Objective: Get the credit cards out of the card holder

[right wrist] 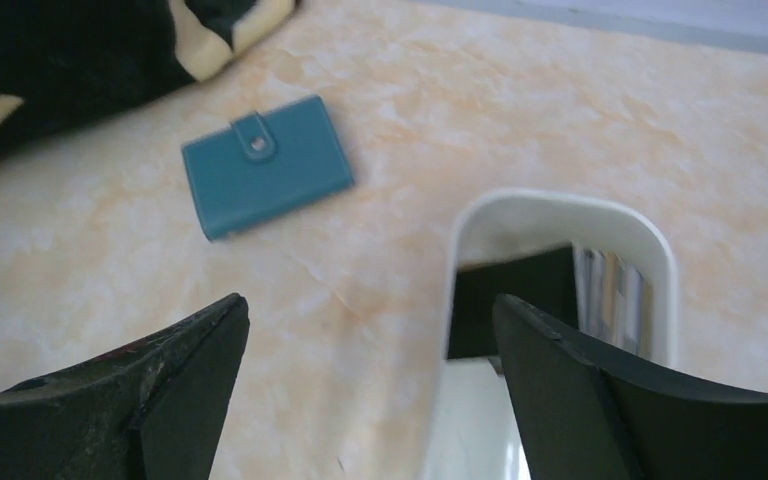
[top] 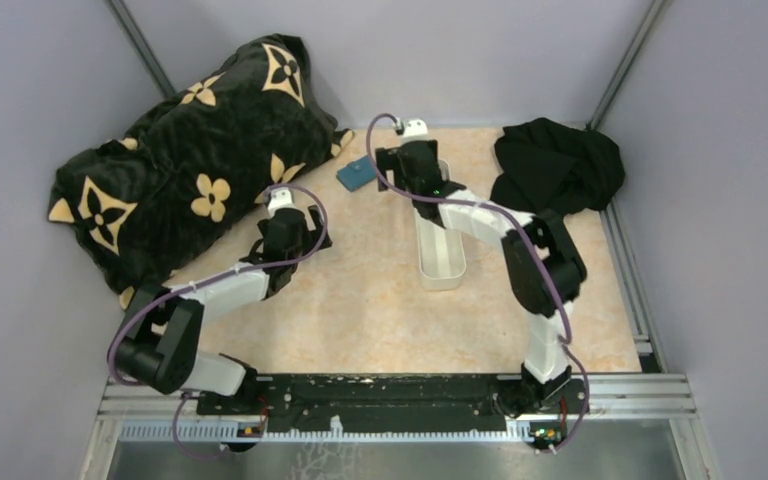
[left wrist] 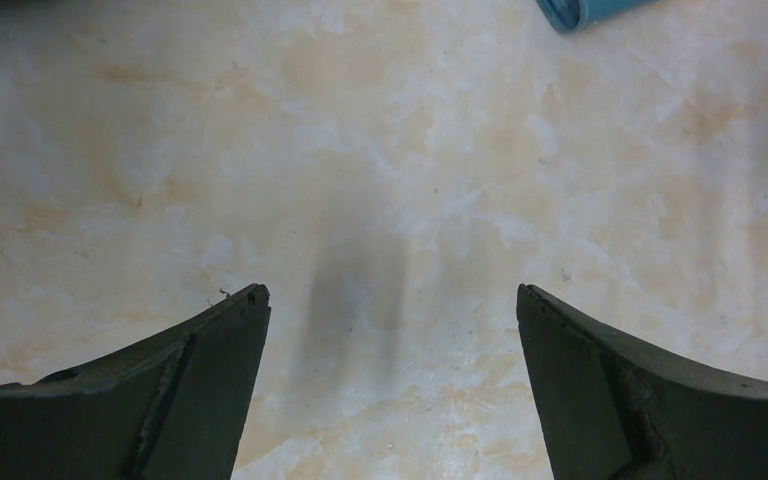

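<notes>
Zero cards out yet. Holder (right wrist: 267, 166) lies snapped shut on counter (left wrist: 380, 150), 11 o'clock from right tool (right wrist: 370, 310), untouched. Right tool and left tool (left wrist: 390, 295) both spread wide, gripping nothing. Remaining: unsnap holder, pull cards.

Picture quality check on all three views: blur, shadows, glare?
Top external: even diffuse light, no glare, card holder small but clear. Left wrist: sharp, one soft grey shadow on the table under the left gripper. Right wrist: mildly blurred, card holder soft-edged; white tray shows a black item and thin striped items inside.
</notes>
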Controlling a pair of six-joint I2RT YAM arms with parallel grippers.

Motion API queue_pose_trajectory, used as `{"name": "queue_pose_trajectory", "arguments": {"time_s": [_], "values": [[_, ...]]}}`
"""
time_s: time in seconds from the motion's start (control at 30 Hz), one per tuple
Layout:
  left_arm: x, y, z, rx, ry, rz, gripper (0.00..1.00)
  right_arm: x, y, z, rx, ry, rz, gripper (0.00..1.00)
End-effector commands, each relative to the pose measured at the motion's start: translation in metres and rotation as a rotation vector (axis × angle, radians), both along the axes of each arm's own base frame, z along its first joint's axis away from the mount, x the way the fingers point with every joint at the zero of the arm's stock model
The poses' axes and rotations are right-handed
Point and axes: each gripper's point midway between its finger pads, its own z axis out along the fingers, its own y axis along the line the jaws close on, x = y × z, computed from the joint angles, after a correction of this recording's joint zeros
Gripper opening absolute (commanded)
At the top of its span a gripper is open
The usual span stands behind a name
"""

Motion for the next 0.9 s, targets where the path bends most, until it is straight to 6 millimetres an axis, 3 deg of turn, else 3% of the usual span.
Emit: {"name": "queue_pose_trajectory", "arguments": {"time_s": [0.0,0.1,0.2,0.4,0.5,0.7,0.73,0.87], "values": [[0.005,-0.012,-0.009,-0.011,0.029,-0.043,0.99,0.036,0.042,0.008,0.052,-0.009,0.069,0.92],[0.014,-0.016,-0.011,0.008,0.043,-0.052,0.99,0.053,0.049,0.009,0.057,-0.013,0.061,0.91],[0.039,-0.033,0.004,-0.006,0.017,-0.080,0.99,0.056,0.044,0.022,0.093,-0.032,0.045,0.89],[0.103,-0.061,0.025,-0.032,-0.044,-0.069,0.99,0.026,0.010,0.053,0.168,-0.095,0.015,0.86],[0.138,-0.072,0.023,-0.001,-0.047,-0.061,0.99,0.007,-0.016,0.063,0.189,-0.132,-0.051,0.83],[0.203,-0.094,-0.002,0.059,-0.023,-0.081,0.96,-0.033,-0.051,0.082,0.216,-0.188,-0.082,0.79],[0.211,-0.096,-0.018,0.079,0.008,-0.086,0.95,-0.037,-0.054,0.081,0.209,-0.186,-0.082,0.79],[0.230,-0.096,-0.048,0.149,0.094,-0.102,0.94,-0.047,-0.064,0.074,0.187,-0.168,-0.097,0.79]]}}
